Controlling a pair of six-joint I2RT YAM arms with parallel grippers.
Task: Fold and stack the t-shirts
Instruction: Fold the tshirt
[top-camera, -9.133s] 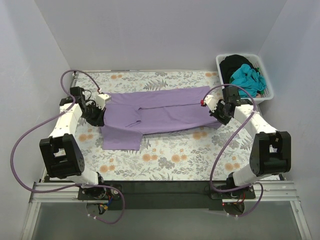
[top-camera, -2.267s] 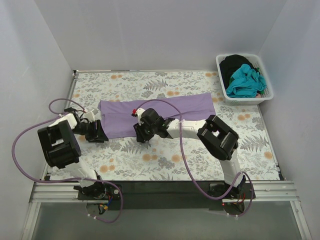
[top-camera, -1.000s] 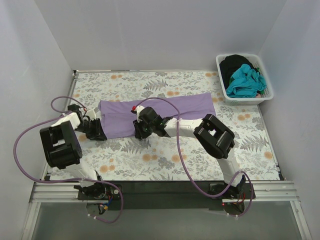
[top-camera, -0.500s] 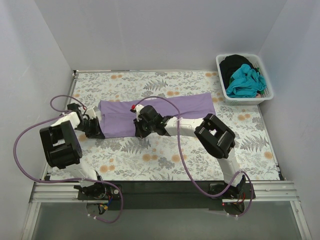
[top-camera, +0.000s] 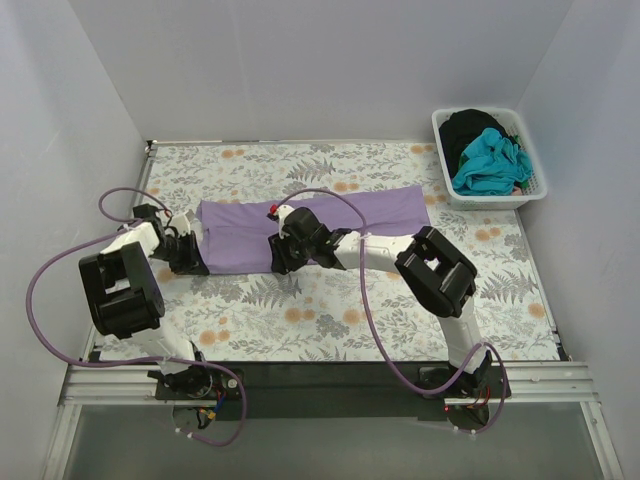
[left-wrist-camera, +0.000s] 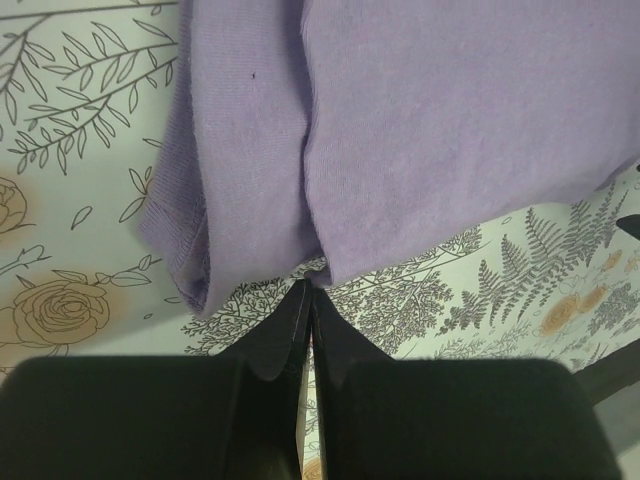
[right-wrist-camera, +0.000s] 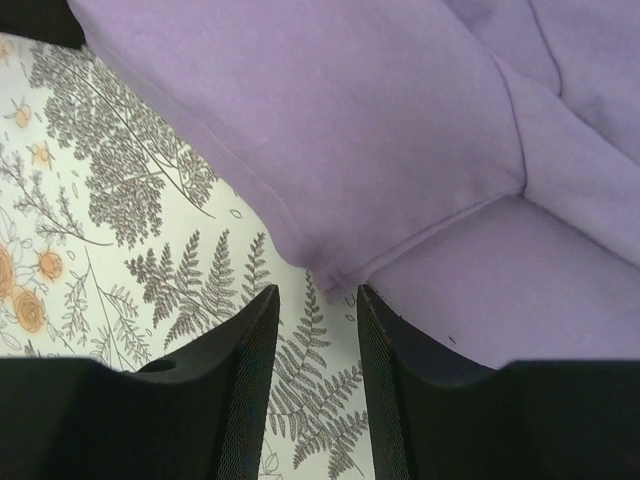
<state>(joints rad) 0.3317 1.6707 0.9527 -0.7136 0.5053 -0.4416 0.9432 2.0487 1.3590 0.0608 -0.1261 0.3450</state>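
Observation:
The lavender t-shirt (top-camera: 330, 222) lies folded into a long band across the floral table cover. My left gripper (top-camera: 200, 258) is at its near left corner. In the left wrist view the gripper (left-wrist-camera: 308, 290) is shut, its tips pinching the shirt's (left-wrist-camera: 420, 120) near edge where two layers meet. My right gripper (top-camera: 277, 258) is at the middle of the near edge. In the right wrist view it (right-wrist-camera: 318, 300) is open, low over the cover, with the shirt's hem corner (right-wrist-camera: 335, 272) just ahead between the jaws.
A white basket (top-camera: 533, 190) at the back right holds a teal shirt (top-camera: 488, 160) and a black one (top-camera: 468, 125). The floral table cover (top-camera: 350, 310) spreads in front of the shirt. The right arm reaches across the table's middle.
Since 9 s ago the shirt's lower left sleeve part was folded in and both grippers came to its near edge. In the last second the right gripper edged slightly right; the left stayed.

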